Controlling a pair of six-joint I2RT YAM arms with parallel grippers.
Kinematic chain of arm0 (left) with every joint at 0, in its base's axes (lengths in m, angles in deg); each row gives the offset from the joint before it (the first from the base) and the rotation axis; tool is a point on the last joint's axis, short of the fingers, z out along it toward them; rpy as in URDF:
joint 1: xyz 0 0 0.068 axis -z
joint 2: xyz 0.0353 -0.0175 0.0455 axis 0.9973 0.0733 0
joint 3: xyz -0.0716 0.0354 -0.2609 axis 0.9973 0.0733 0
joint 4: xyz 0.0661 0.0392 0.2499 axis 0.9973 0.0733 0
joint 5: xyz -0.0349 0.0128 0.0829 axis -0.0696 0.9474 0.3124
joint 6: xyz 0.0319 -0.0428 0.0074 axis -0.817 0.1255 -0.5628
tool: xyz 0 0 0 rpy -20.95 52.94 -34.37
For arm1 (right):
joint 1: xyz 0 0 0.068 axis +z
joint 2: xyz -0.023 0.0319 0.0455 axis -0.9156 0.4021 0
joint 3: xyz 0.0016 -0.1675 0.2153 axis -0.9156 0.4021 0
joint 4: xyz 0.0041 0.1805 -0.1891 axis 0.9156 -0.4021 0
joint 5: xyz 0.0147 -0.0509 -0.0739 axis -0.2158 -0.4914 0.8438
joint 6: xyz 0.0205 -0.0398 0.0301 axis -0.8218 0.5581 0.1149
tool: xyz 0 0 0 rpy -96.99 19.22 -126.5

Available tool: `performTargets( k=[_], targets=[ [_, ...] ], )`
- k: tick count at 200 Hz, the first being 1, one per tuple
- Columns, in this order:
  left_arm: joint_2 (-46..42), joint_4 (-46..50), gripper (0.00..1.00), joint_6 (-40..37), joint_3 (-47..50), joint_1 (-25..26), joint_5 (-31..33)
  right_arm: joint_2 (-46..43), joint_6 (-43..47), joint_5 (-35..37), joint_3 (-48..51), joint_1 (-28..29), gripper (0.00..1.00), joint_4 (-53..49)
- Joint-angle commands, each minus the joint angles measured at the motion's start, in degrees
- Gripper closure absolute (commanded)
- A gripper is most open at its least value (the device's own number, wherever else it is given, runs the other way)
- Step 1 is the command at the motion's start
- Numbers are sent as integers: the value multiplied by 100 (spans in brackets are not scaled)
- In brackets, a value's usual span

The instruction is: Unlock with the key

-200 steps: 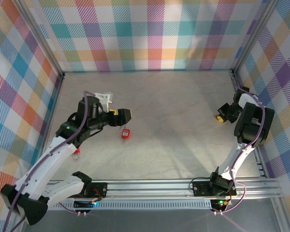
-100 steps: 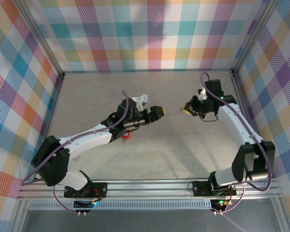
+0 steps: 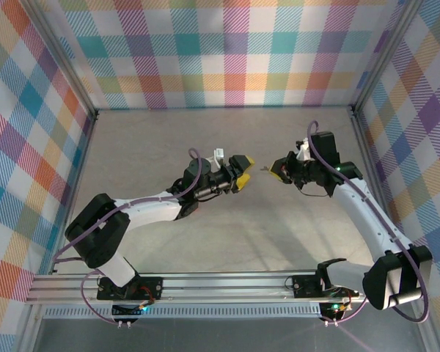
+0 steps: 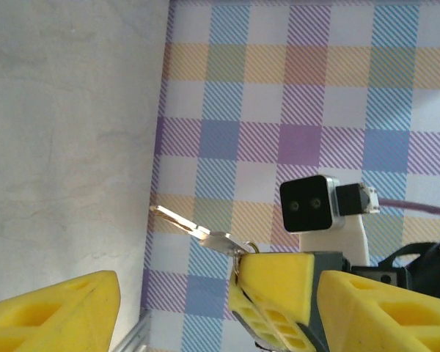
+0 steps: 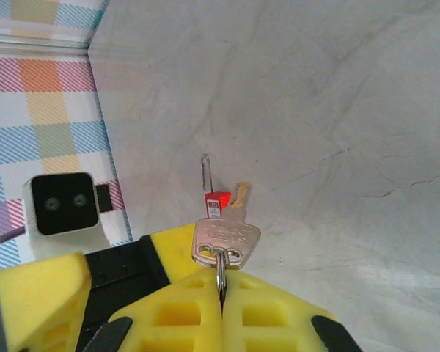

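The walls (image 3: 235, 51) wear a plaid of teal, purple, orange, yellow, green and pink squares, finely hatched with diagonal stripes on white. The surface (image 3: 227, 242) is pale grey-beige, faintly mottled. The left claw (image 3: 243, 172) and right claw (image 5: 220, 312) are bright yellow. The key (image 5: 225, 239) is silver, the padlock (image 5: 218, 203) red. The arms (image 3: 143, 209) are white with black joints; a cable (image 4: 418, 210) is purple.

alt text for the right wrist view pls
The right gripper is shut on a silver key, its blade pointing away over the grey table. A small red padlock lies beyond the key, and the left arm's white camera sits at left.
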Motion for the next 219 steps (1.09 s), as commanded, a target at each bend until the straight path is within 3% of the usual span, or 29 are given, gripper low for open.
performTargets(
  k=[1,62,108,219],
  targets=[
    [45,-410,29,767,66,114,157,-136,-314,-214,200,172,100,538],
    [10,-3,29,904,-99,133,196,-319,-442,-141,394,743,100,993],
    [19,-34,38,963,0,115,274,-520,-322,-137,597,958,100,990],
    [72,114,82,847,-97,72,209,-975,-10,-191,951,1033,100,919]
  ],
)
